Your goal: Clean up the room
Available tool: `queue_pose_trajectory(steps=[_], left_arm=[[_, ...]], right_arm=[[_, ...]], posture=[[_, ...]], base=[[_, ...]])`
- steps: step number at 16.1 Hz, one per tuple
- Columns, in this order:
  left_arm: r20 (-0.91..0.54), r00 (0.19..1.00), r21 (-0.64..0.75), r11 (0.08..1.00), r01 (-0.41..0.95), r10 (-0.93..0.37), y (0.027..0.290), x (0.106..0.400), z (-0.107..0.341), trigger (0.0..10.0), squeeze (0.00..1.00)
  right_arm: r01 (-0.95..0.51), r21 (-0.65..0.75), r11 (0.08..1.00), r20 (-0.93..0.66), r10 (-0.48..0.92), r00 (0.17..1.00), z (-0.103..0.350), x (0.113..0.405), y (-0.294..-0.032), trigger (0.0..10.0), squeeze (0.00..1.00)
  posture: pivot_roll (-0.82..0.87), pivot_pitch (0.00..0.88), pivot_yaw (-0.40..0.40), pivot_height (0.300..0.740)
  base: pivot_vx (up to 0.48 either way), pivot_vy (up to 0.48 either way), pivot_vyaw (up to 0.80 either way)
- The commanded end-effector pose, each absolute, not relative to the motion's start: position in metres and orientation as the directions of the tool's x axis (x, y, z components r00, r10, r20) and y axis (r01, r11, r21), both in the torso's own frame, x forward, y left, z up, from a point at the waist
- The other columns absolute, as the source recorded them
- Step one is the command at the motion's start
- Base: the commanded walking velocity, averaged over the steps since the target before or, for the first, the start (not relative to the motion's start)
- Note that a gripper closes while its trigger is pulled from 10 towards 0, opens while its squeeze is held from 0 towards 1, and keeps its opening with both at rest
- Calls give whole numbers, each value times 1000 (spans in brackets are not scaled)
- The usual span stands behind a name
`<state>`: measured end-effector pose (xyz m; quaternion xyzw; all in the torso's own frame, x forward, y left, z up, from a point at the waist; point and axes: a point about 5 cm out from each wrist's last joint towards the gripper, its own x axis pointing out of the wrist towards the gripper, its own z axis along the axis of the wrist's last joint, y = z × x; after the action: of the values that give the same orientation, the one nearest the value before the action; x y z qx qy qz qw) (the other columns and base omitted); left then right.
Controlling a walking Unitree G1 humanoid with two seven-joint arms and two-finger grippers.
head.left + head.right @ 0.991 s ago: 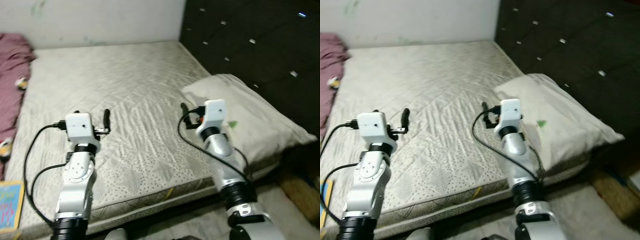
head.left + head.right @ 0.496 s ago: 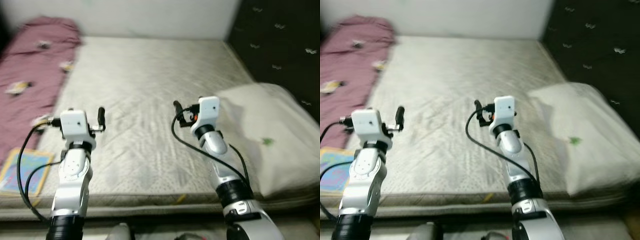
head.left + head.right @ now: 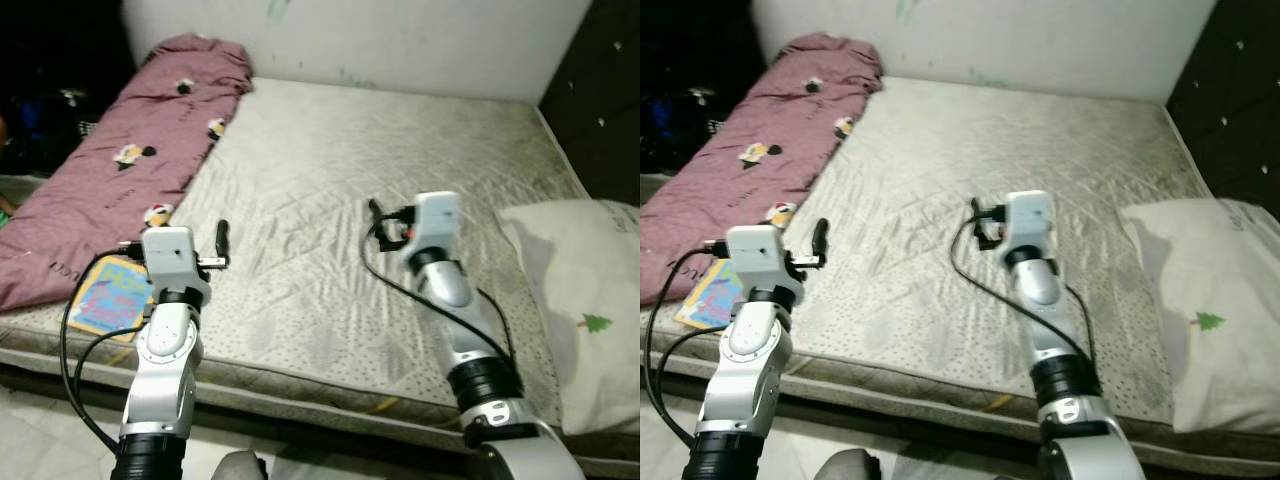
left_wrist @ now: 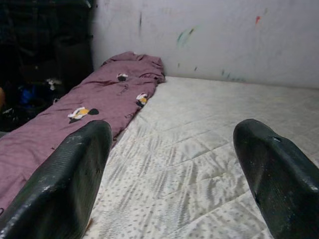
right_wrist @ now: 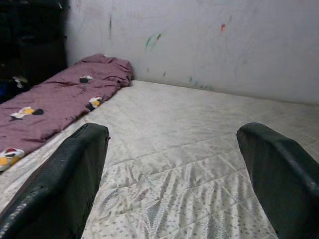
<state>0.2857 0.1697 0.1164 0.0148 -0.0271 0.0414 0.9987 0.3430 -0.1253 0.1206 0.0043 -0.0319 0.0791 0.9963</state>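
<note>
Grippers, left (image 4: 169, 164) and right (image 5: 174, 169), hover wide open mid-frame above the mattress (image 3: 400, 140); possibly a book (image 3: 108, 295) lower left.

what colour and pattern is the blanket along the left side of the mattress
The crumpled blanket is mauve-pink with small scattered white, yellow and black motifs, clearest in the left eye view.

Seen from the robot's head, both eye views look forward and down across a bare mattress (image 3: 330, 190) from its near edge, the right eye set slightly aside. Each wrist camera sits low over the mattress, looking along its gripper's fingers (image 4: 70, 184) toward the white wall (image 5: 199, 45) at the far edge. All four views share the maroon blanket (image 3: 770, 150) along the mattress's left edge and the quilted surface beside it.
</note>
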Motion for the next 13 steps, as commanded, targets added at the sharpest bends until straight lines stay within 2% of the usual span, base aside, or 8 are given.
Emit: queue_pose_trajectory(steps=[1,4,13], left_arm=[[52,994,42,995,-96,94,175,287,118,10000,0],[51,994,39,995,-96,94,176,287,118,10000,0],[55,995,26,996,-90,89,175,288,119,10000,0]], right_arm=[[-156,20,988,52,155,987,120,344,-120,10000,0],[-153,22,988,52,152,987,120,344,-120,10000,0],[-146,26,989,48,144,988,120,345,-120,10000,0]], posture=[[-21,0,-38,740],[-18,0,-40,740],[-22,0,-35,740]], base=[[0,480,-800],[0,480,-702],[0,480,0]])
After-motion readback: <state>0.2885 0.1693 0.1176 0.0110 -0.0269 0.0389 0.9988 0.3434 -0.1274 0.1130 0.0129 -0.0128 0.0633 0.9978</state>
